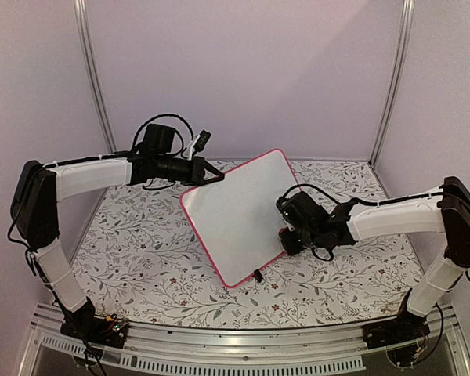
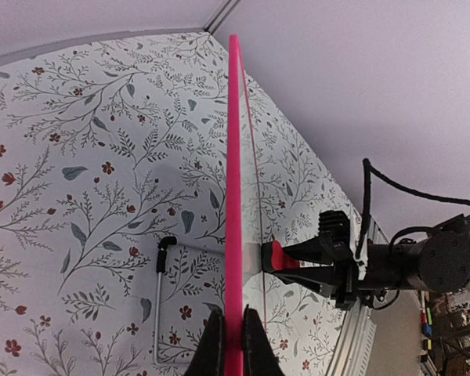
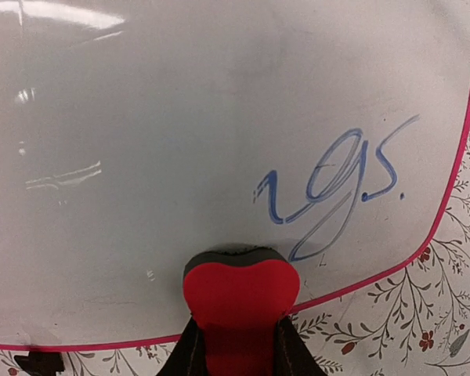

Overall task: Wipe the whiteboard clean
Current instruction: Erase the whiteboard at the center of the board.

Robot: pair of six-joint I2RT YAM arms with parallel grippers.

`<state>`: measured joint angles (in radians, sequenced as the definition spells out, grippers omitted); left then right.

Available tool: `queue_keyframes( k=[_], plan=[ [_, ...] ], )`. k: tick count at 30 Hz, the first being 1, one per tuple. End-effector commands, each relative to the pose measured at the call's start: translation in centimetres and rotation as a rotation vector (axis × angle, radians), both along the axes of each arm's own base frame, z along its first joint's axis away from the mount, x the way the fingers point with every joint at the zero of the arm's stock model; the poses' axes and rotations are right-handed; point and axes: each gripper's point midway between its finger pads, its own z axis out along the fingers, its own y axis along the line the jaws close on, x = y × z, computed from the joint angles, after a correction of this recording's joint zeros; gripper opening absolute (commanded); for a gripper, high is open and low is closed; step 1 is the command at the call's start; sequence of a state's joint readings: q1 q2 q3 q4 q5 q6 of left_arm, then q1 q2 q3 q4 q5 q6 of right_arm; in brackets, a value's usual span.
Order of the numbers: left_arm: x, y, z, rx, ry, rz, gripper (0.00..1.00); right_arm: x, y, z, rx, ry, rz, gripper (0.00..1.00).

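Gripping on the left: the left claw (image 1: pixel 216 177) is clamped on the pink rim of the whiteboard (image 1: pixel 236 218) at its far-left edge. In the left wrist view we see one finger on each side of the rim.
Whiteboard position: it stands mid-table between the two arms, tilted up off the flowered table (image 1: pixel 133 251), with its face turned toward the right arm. A small black clip foot (image 1: pixel 258 276) at its near edge seems to touch the table.
Done so far: most of the face is white, with only faint streaks and glare, and we judge that part clean.
Left to do: the blue handwriting (image 3: pixel 329 192), low on the face near a rounded corner, is not yet wiped.
Eraser: the red eraser (image 3: pixel 240 291) has its dark felt pressed to the board just above the lower rim. In the right wrist view it sits just below the writing and apart from it.
Right claw: the right claw (image 3: pixel 237 348) is closed on the eraser, a finger on either side.
Board relative to right claw: the face lies straight ahead of the claw and only the eraser touches it. The rim runs just beneath.
Stage, as we judge it: wiping is in hand and looks far along, with one patch of ink to cross. We would need a sweep up and to the right over the letters while the left claw steadies the board.
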<state>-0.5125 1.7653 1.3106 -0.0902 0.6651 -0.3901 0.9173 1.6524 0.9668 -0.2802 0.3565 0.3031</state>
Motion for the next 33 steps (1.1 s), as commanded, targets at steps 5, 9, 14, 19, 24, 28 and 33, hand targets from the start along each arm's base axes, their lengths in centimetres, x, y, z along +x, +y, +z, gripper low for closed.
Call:
queue_keyframes(
  k=[5, 9, 14, 19, 24, 28, 33],
  plan=[
    [-0.3, -0.7, -2.4, 0.058, 0.011, -0.006, 0.0, -2.8, -1.2, -1.8, -0.047, 0.106, 0.027, 0.0],
    [-0.4, -0.7, -2.3, 0.058, 0.01, -0.006, 0.0, -2.1, -0.9, 0.8, -0.015, 0.056, 0.018, 0.0],
    [-0.4, -0.8, -2.2, 0.057, 0.009, -0.006, 0.0, -0.2, -0.2, 5.4, 0.039, -0.051, 0.003, 0.0],
    [-0.5, -0.8, -2.1, 0.056, 0.007, -0.009, 0.0, 2.1, -0.1, 7.4, 0.029, -0.113, -0.014, 0.0],
    [-0.5, -0.8, -2.0, 0.054, 0.005, -0.01, 0.0, 4.1, 0.6, 6.9, 0.005, -0.122, -0.019, 0.0],
    [-0.5, -0.8, -1.9, 0.054, 0.004, -0.009, 0.0, 4.7, 0.7, 5.4, -0.011, -0.095, -0.022, 0.0],
    [-0.5, -0.8, -2.0, 0.055, 0.005, -0.009, 0.0, 4.1, 0.5, 3.2, -0.036, -0.052, -0.016, 0.0]
  ],
)
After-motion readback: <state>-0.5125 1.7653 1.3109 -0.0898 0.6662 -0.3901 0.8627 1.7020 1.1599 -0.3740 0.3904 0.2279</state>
